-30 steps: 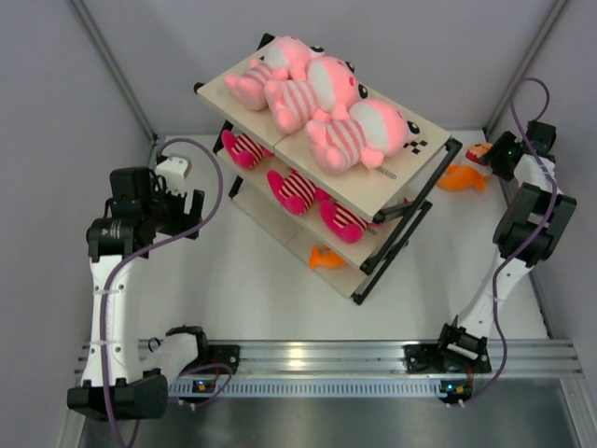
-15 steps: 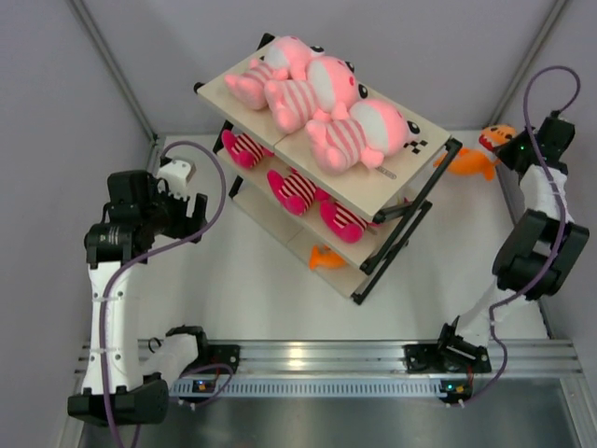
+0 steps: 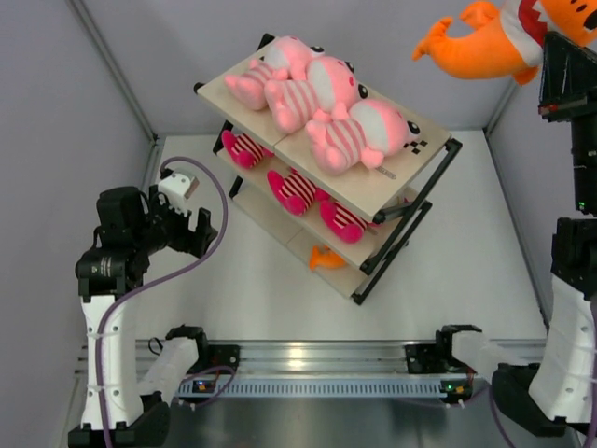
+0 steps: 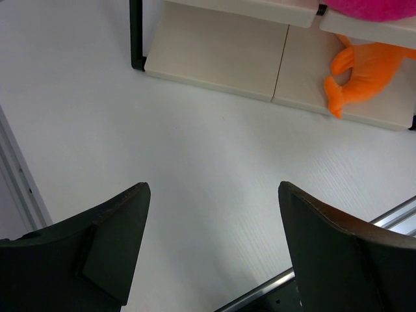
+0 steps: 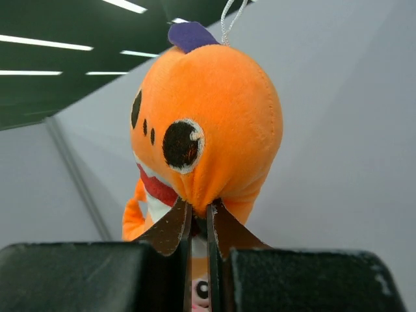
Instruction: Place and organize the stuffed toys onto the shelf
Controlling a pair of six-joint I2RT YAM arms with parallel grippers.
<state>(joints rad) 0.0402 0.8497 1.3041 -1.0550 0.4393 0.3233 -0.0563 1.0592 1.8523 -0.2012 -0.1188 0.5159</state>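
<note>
From above, we see the shelf [image 3: 396, 182] standing slantwise in the middle of the table [image 3: 448, 271], nearer the far edge than the near one. Three pale-pink toys [image 3: 322, 103] lie side by side on its top board, touching one another. Hot-pink toys [image 3: 297, 191] lie in a row on the middle board, and a small orange toy [image 3: 325, 259] lies on the bottom board near its front end. The left gripper [image 3: 194, 235] hangs near the left edge of the table, beside the shelf and apart from it, with nothing in it. The right gripper [image 3: 552, 42] is raised high over the far right corner and carries a second orange toy [image 3: 485, 47], whose tail points toward the shelf. In the left wrist view, the two fingers [image 4: 114, 240] are spread wide over bare table with nothing between them. The bottom board lies ahead of them, with the small orange toy on its right half and a bit of hot-pink plush above it. In the right wrist view, the fingertips [image 5: 170, 231] are pinched together on the plush at the bottom of the second orange toy's head, whose dark eye and red mouth face left.
</note>
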